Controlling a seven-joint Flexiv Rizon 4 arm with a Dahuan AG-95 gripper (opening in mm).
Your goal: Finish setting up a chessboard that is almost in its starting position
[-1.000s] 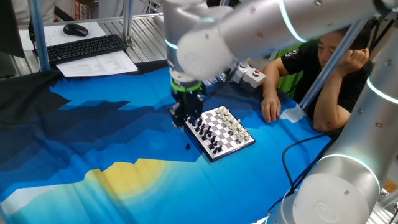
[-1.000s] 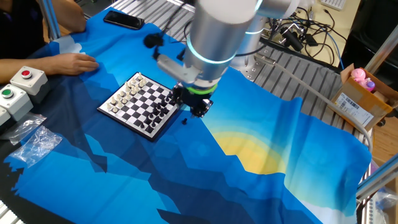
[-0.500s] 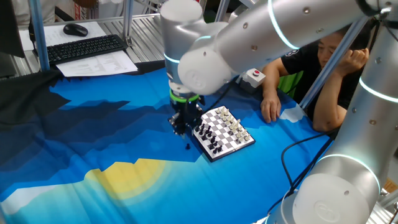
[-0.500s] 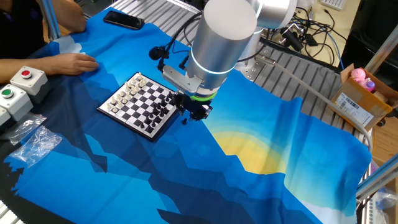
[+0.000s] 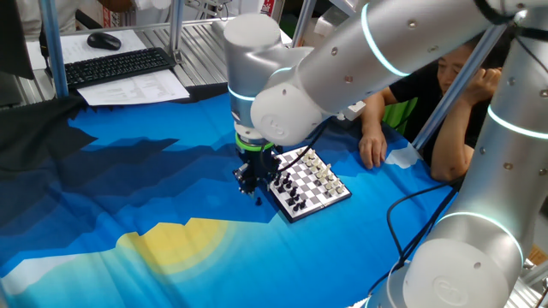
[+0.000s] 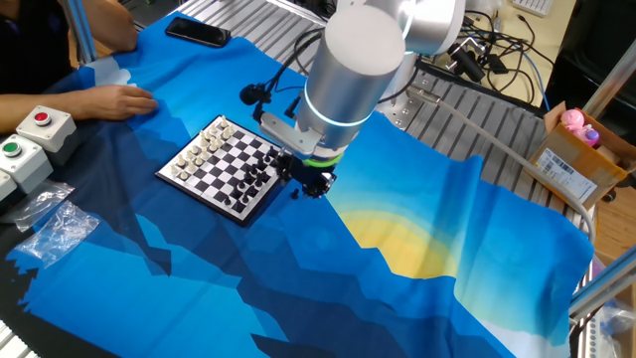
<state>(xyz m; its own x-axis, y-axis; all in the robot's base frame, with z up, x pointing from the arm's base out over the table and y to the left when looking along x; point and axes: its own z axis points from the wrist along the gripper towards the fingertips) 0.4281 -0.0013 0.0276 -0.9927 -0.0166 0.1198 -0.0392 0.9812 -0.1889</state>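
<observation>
The chessboard point(image 5: 312, 184) lies on the blue cloth, black pieces on its near-left side, white pieces on the far side; it also shows in the other fixed view point(image 6: 224, 167). My gripper point(image 5: 254, 181) hangs low just off the board's black-piece edge, over the cloth, and shows in the other fixed view point(image 6: 309, 183) too. A tiny black piece point(image 6: 294, 193) lies on the cloth beside the board, right under the gripper. The dark fingers are too small to show whether they are open or shut.
A person's hand point(image 5: 372, 152) rests on the cloth by the board's far side, also in the other view point(image 6: 119, 99). A button box point(image 6: 30, 134), a plastic bag point(image 6: 55, 227) and a phone point(image 6: 199, 32) lie around. A keyboard point(image 5: 116, 67) sits behind the cloth.
My gripper has stayed just off the board's black-piece edge and has come lower towards the cloth. The board and pieces have not moved.
</observation>
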